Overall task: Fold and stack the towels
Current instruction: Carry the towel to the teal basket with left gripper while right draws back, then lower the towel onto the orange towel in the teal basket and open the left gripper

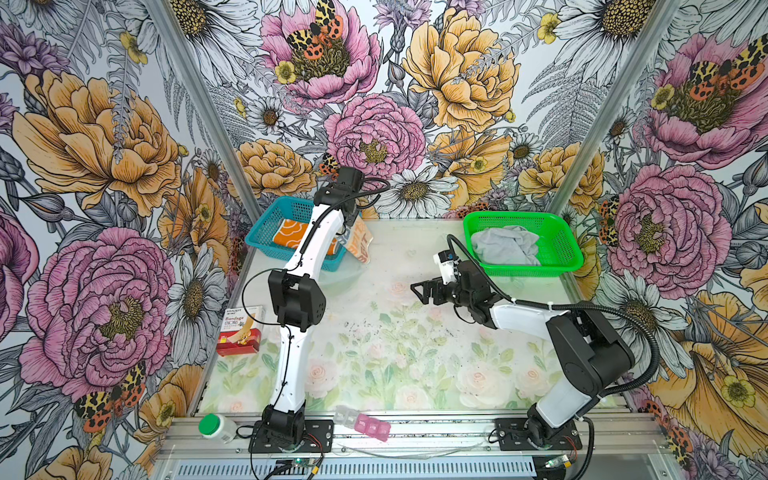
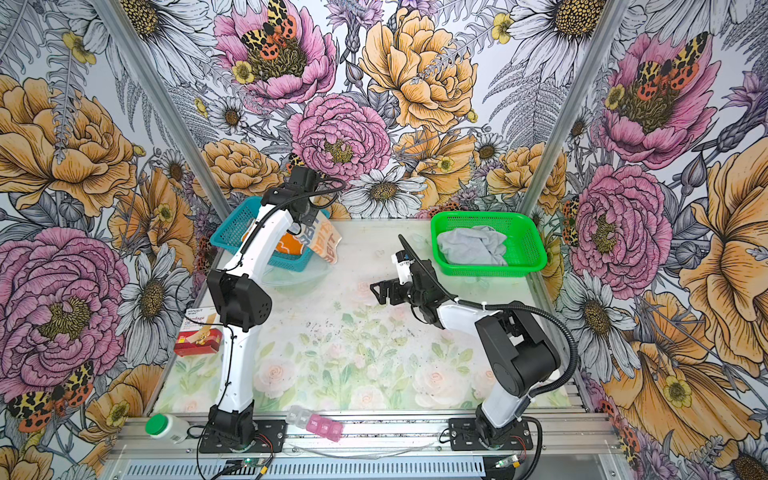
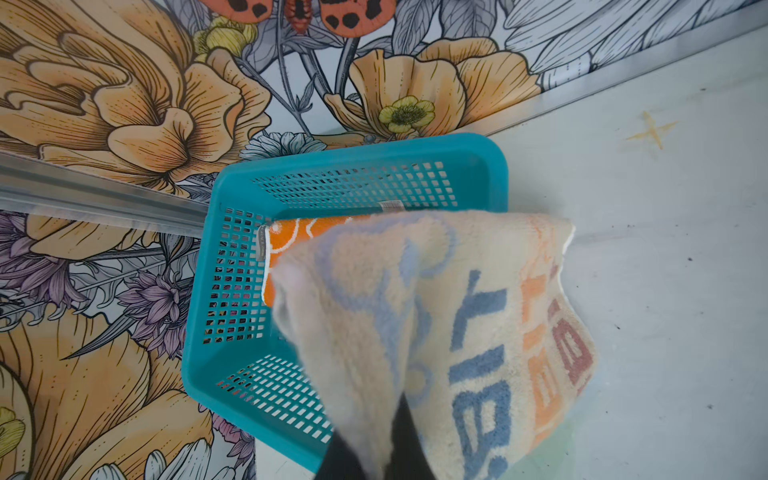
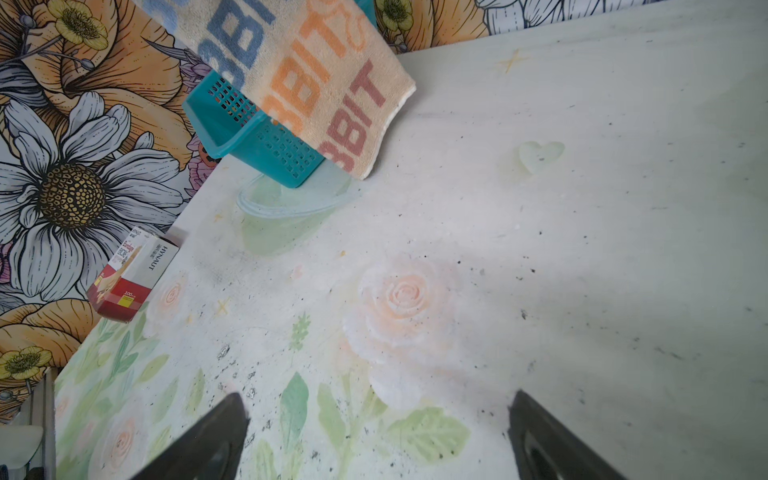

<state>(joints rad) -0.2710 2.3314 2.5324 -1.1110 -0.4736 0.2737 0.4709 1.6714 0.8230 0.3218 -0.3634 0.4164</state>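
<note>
A: Where's the striped towel (image 3: 457, 332)?
B: Clamped in the left pincer (image 3: 374, 449), hanging over the teal basket (image 1: 266, 224) that holds the orange towel (image 1: 286, 237).
A: The right pincer (image 1: 420, 293)?
B: Spread apart, empty, above the counter (image 1: 415, 365). The grey towel (image 1: 505, 245) lies crumpled in the green basket (image 1: 557, 249), apart from it.

Colours and prints on the table

The cream terry towel (image 3: 478, 332) bears rows of "RABBIT" letters in blue, orange and brownish red. The orange terry towel (image 3: 299, 237) has white outlined flowers. The perforated plastic basket (image 3: 365, 145) is teal; the mesh plastic basket (image 1: 528, 272) is bright green. The crumpled cloth (image 1: 505, 245) is plain pale grey. The tabletop (image 1: 415, 353) shows faded pink roses and green leaves. The cardboard bandage box (image 1: 239, 336) is red and white.
</note>
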